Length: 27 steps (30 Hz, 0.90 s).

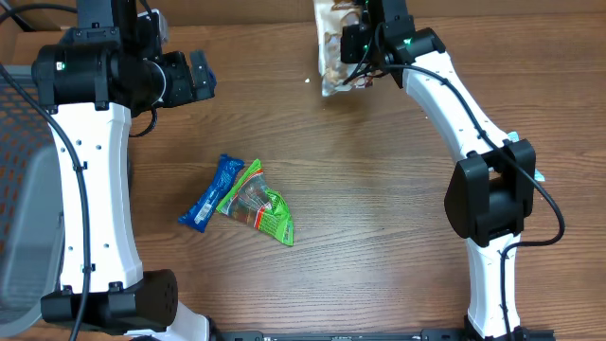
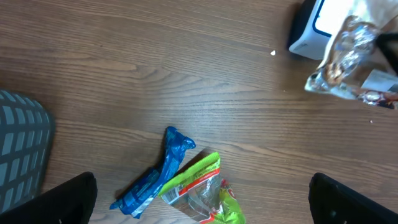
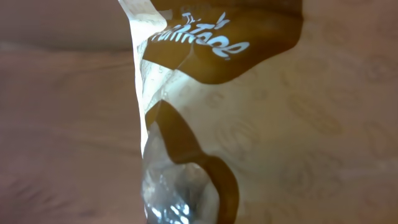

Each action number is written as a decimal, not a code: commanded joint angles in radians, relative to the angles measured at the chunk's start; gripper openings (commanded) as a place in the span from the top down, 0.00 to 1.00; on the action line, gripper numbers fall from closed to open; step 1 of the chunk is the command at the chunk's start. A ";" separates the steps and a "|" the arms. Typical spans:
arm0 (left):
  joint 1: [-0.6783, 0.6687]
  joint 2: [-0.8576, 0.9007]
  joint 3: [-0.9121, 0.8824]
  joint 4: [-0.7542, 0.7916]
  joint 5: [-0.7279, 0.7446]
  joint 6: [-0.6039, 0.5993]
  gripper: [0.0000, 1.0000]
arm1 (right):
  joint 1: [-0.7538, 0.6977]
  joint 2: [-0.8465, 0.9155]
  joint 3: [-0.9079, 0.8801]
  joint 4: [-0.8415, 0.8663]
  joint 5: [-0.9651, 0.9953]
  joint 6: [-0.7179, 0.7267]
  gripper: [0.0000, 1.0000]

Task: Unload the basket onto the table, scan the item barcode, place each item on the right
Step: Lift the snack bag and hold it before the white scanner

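Note:
My right gripper [image 1: 363, 43] is shut on a cream and brown snack bag [image 1: 336, 59] at the far edge of the table, and holds it up off the wood. That bag [image 3: 261, 124] fills the right wrist view and hides the fingers there. In the left wrist view the snack bag [image 2: 348, 56] hangs just in front of a white and black scanner [image 2: 306, 30]. No barcode shows in any view. My left gripper [image 1: 197, 78] stands open and empty at the far left, high above the table.
A blue packet [image 1: 211, 192] and a green packet [image 1: 258, 202] lie touching on the wood at centre left; the left wrist view sees the blue packet [image 2: 155, 177] and green packet [image 2: 199, 193] between its fingers, far below. A grey mesh bin [image 1: 19, 189] sits off the left edge.

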 commanded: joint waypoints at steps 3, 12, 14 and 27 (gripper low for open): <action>-0.001 0.002 0.014 0.000 0.003 -0.006 0.01 | 0.003 -0.085 0.029 0.002 0.430 0.098 0.96; 0.000 0.002 0.014 0.000 0.003 -0.006 0.01 | 0.061 0.005 0.027 0.324 1.054 0.060 0.96; 0.000 0.002 0.014 0.000 0.003 -0.006 0.01 | 0.076 0.040 0.027 0.422 1.099 0.006 0.96; -0.001 0.002 0.014 0.000 0.003 -0.006 0.00 | 0.155 0.257 0.026 0.911 1.152 -0.391 0.96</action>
